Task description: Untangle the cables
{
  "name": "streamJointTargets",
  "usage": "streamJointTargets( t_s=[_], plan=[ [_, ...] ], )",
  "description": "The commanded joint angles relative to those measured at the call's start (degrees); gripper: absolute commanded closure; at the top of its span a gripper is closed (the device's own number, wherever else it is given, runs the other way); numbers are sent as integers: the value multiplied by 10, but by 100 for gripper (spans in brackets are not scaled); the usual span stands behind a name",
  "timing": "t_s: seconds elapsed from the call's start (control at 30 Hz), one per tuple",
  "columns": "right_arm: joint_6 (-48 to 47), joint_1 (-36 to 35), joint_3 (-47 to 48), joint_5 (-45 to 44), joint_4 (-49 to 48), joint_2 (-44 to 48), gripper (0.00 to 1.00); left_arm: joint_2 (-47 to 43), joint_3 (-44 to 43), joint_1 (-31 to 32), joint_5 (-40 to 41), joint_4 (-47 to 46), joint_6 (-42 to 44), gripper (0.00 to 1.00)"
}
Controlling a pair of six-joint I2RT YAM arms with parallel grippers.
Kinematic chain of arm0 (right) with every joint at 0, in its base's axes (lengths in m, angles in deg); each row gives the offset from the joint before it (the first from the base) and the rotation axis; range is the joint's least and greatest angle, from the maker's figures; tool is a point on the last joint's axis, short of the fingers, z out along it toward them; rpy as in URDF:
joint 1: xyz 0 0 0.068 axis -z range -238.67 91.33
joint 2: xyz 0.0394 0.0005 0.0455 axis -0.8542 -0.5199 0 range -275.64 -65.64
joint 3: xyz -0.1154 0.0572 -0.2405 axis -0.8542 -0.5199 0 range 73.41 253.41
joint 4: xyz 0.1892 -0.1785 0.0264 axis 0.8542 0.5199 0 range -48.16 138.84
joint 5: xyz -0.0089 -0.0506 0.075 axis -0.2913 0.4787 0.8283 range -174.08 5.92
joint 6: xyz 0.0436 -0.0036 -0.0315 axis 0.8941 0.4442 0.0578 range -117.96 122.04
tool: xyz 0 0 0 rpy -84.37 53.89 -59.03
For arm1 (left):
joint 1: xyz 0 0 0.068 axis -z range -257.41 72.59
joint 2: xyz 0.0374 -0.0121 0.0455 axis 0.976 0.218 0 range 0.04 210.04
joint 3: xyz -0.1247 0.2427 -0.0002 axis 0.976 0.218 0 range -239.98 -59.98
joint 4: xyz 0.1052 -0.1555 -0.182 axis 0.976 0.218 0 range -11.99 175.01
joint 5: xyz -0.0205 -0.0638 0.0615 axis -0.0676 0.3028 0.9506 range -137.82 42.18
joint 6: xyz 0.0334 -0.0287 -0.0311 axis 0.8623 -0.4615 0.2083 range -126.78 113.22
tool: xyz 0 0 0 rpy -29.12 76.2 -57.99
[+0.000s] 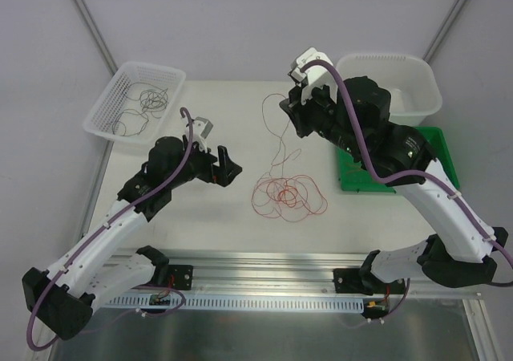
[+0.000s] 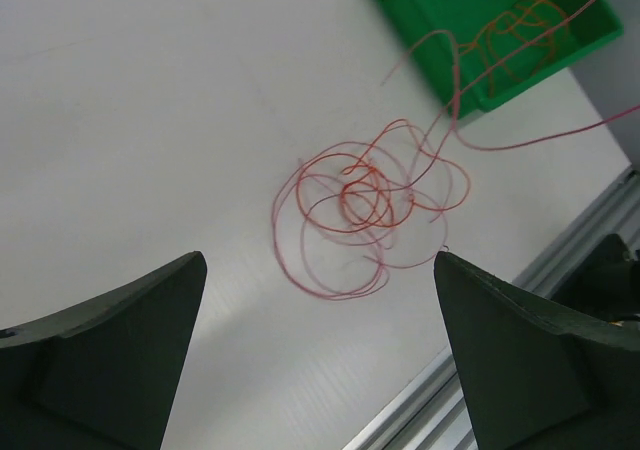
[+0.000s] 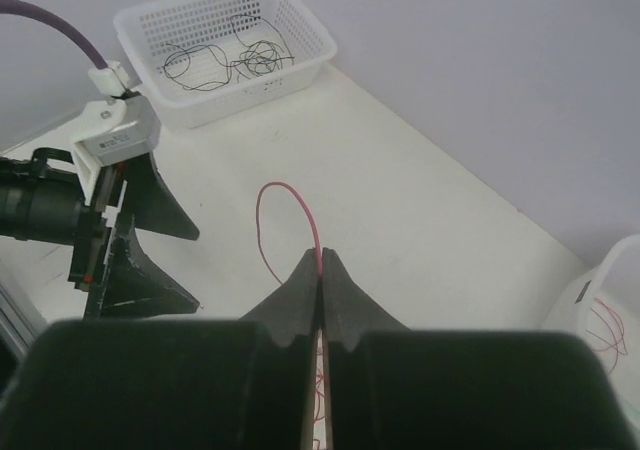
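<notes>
A loose tangle of red and orange cables (image 1: 288, 194) lies on the white table between the arms, and it also shows in the left wrist view (image 2: 360, 200). One red strand (image 1: 280, 148) rises from the tangle to my right gripper (image 1: 285, 104), which hangs above the table. That gripper (image 3: 320, 260) is shut on the strand, and a short red loop (image 3: 285, 192) curls out past its tips. My left gripper (image 1: 228, 165) stands wide open just left of the tangle. Nothing is between its fingers (image 2: 110, 350).
A white mesh basket (image 1: 108, 108) at the back left holds thin dark cables (image 3: 230, 60). A green tray (image 1: 441, 148) with orange cables (image 2: 500, 25) sits under the right arm. A white bin (image 1: 421, 76) stands at the back right. An aluminium rail (image 1: 264, 263) runs along the near edge.
</notes>
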Motion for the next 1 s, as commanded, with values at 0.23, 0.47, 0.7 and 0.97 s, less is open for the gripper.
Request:
streamJointTargets(
  t_s=[0.23, 0.47, 0.7, 0.97],
  plan=[
    [15, 1, 15, 47, -4, 7, 99, 108, 46, 110, -41, -279, -36, 2],
    [29, 2, 35, 66, 2, 10, 99, 263, 28, 163, 35, -362, -35, 5],
    [26, 2, 54, 49, 22, 23, 99, 387, 11, 173, 103, -388, -87, 29],
    [3, 28, 86, -17, 60, 41, 99, 368, 99, 168, 231, -316, -173, 68]
  ],
)
